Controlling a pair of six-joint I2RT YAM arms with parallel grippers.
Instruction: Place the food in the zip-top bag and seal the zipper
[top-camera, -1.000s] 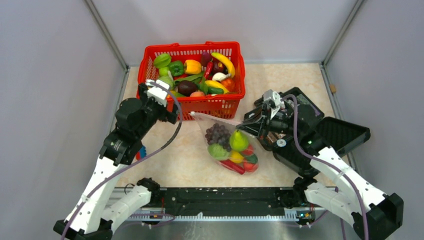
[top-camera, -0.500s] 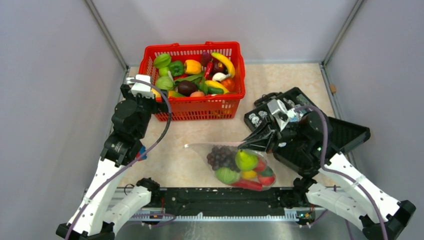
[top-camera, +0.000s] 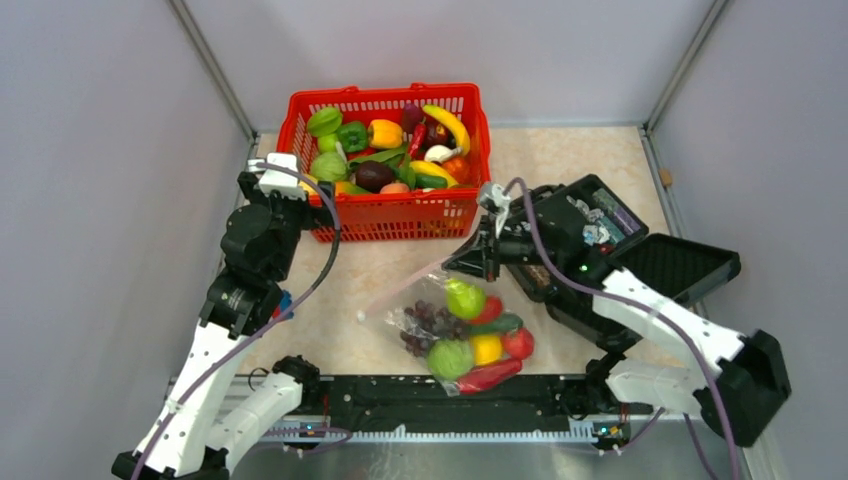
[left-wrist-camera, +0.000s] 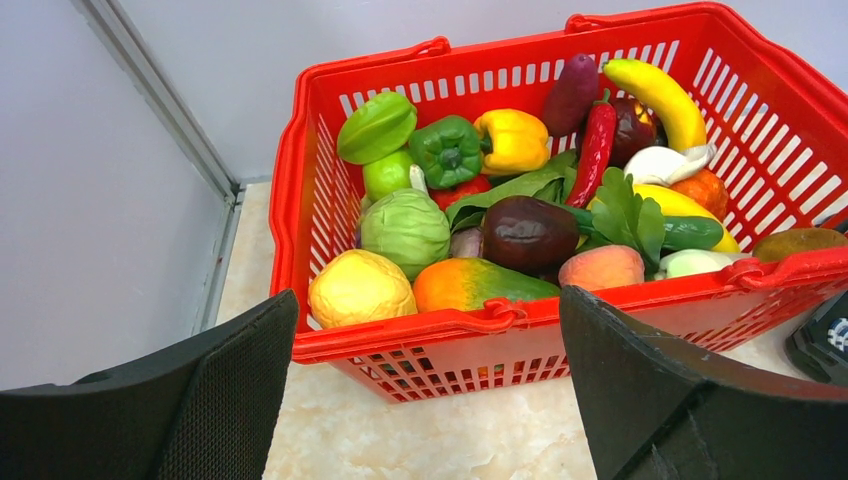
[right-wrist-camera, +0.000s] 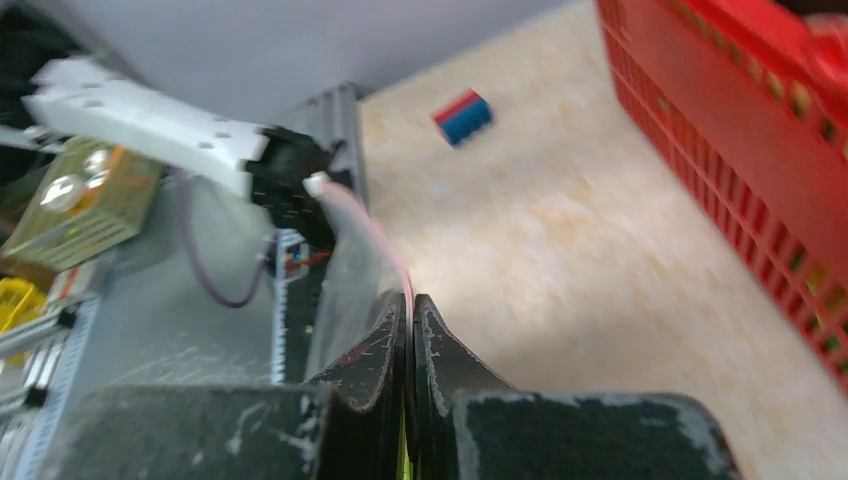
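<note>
2 tools: right tool (top-camera: 458, 264) pinches zip-top bag (top-camera: 388, 320) at zipper (right-wrist-camera: 383, 243); left tool (left-wrist-camera: 428, 330) gapes empty. Bag likely limp, slippery, food (top-camera: 470, 345)-heavy; hold the strip.

Top cam high, looks down on table (top-camera: 570, 150); wrist cams low, close; all share basket (top-camera: 400, 212).

lab test cell: grey panel walls (top-camera: 90, 150) around a beige tabletop (top-camera: 560, 160).

- The left arm (top-camera: 243, 275) rose from its base at the near left, elbow bent, wrist pointing away.
- The left hand (left-wrist-camera: 425, 295) was spread wide, with nothing between its fingers (left-wrist-camera: 215, 400).
- The right arm (top-camera: 650, 310) stretched low, from the near right toward the middle.
- The right hand (right-wrist-camera: 408, 310) was closed tight, pinching the edge of the bag (top-camera: 385, 312).
</note>
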